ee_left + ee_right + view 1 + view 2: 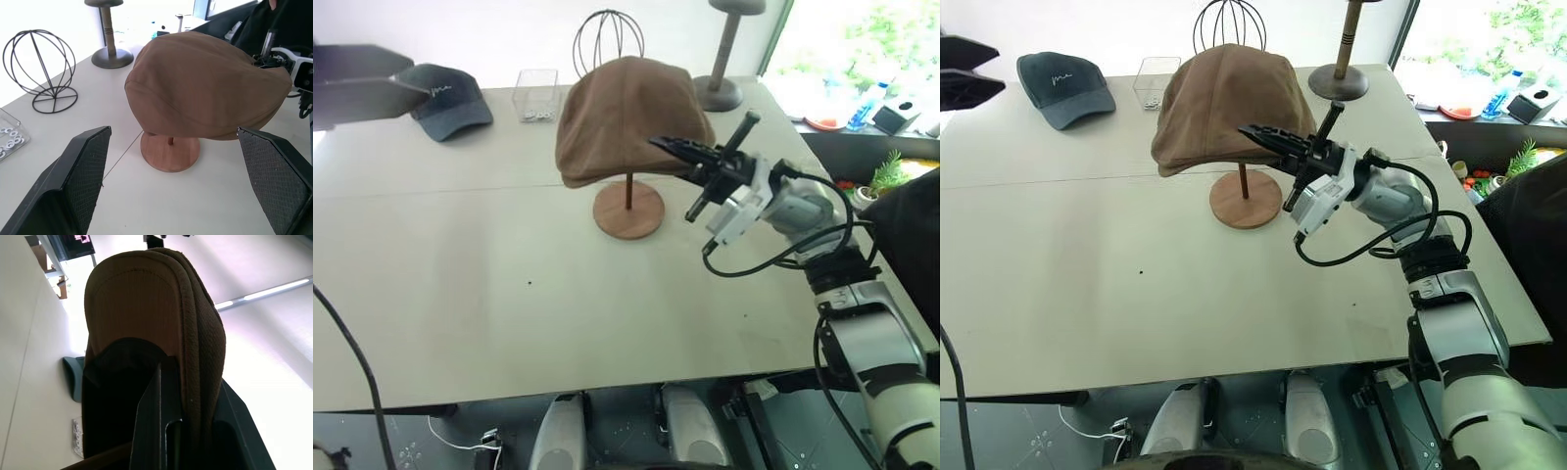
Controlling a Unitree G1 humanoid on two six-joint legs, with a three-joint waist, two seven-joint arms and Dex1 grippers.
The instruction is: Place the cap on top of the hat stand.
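My right jaws (1255, 132) pinch the rust-brown flat cap's (631, 117) edge.
Cap rests on the wooden hat stand (628, 209); my left jaws (176, 186) are spread wide.

Pale grey table (460, 294) with a seam line running across it. Dark grey baseball cap (445, 98) with white script lies at the far left of the table, brim toward me. Clear plastic box (536, 95) just right of it near the far edge, small metal rings inside. Black wire globe (607, 37) stands behind, near the far edge. Grey mushroom-topped stand (724, 59) at the far right corner, round base on the table. Off the table to the right: a dark ledge with a red dish (824, 123), a blue bottle (867, 102), a small green plant (886, 174). Black cable (352, 362) hangs at lower left
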